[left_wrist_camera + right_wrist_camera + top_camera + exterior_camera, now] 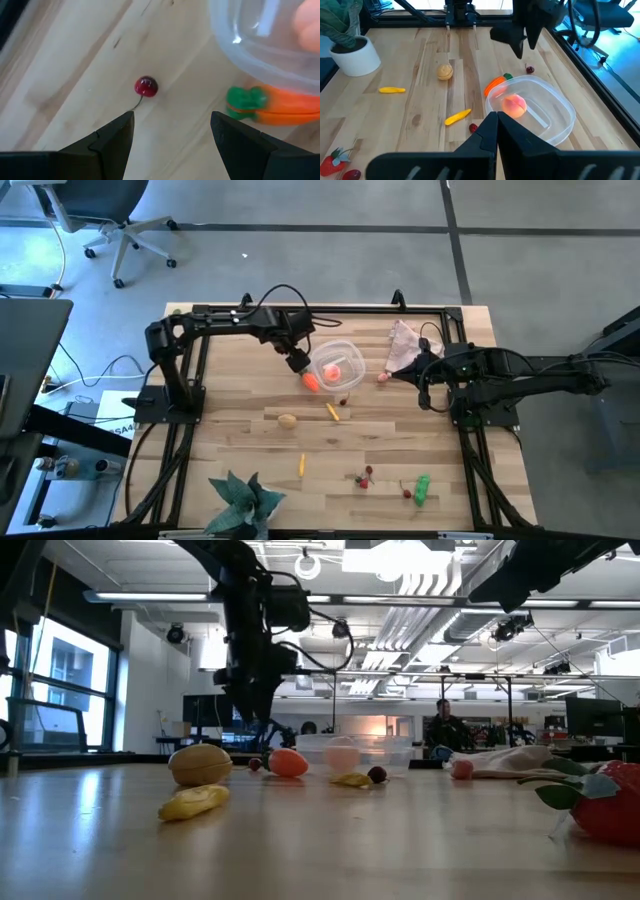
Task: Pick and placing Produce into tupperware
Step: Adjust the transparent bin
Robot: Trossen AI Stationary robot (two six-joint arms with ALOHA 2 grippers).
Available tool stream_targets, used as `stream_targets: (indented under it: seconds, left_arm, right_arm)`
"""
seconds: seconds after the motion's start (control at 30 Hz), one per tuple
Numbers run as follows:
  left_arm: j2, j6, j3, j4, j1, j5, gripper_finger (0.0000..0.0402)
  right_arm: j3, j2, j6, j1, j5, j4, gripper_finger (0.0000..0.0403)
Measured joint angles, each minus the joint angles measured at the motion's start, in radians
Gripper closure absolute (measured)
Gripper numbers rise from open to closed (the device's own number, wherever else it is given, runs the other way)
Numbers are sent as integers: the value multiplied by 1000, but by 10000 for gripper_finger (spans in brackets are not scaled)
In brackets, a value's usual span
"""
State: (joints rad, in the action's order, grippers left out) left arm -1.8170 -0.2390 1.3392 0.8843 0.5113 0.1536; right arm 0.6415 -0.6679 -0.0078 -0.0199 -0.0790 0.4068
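Note:
The clear tupperware (346, 348) stands at the table's far middle, with a pink-orange piece (514, 105) inside it. An orange carrot (280, 105) lies against its wall on the left-near side. A single red cherry (146, 86) lies on the wood just beyond the carrot. My left gripper (172, 120) hovers open above the table with the cherry ahead of its fingers, touching nothing; it also shows in the high view (298, 362). My right gripper (496, 131) is shut and empty, right of the tupperware.
A tan walnut (288, 420), yellow sticks (333, 412) (302, 465), cherries (362, 477) and a green pepper (422, 488) lie nearer the front. A leafy plant (243, 498) stands at the front left. A pinkish cloth (404, 343) lies right of the tupperware.

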Motion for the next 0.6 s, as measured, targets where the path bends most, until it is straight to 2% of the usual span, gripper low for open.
stream_targets:
  seconds: [0.13, 0.43, 0.6]
  left_arm:
    - [-11, 0, 0, -19, -1, 40, 150]
    - [-31, -58, 0, -20, -10, 57, 150]
    - [-24, -96, 29, 15, -18, -12, 150]
  right_arm:
    - [0, 0, 0, 0, 0, 0, 402]
    - [0, 0, 0, 0, 0, 0, 402]
    - [0, 0, 0, 0, 0, 0, 402]
